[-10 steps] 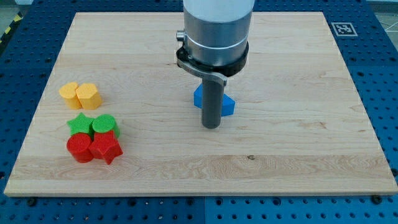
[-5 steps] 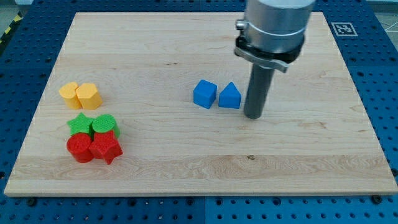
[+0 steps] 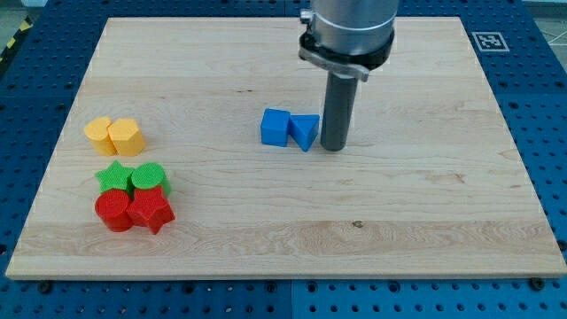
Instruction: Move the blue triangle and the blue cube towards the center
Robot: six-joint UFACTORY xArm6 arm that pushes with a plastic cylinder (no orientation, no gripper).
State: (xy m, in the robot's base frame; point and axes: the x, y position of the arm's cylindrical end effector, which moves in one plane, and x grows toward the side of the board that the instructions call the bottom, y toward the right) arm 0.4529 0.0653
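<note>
Camera view: near the wooden board's (image 3: 425,221) centre, our tip (image 3: 333,147) stands just beside the blue triangle (image 3: 305,132) on the view's right, apparently touching it. We see the triangle abutting the blue cube (image 3: 275,127) to its left; the pair's long axis runs left to right. We carry no pincer, only a rod.

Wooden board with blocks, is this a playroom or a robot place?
Probably a robot lab bench. The wooden board lies on a blue table with rows of holes, a printed marker sits at its corner, and my tip touches the blue triangle beside the blue cube.
</note>
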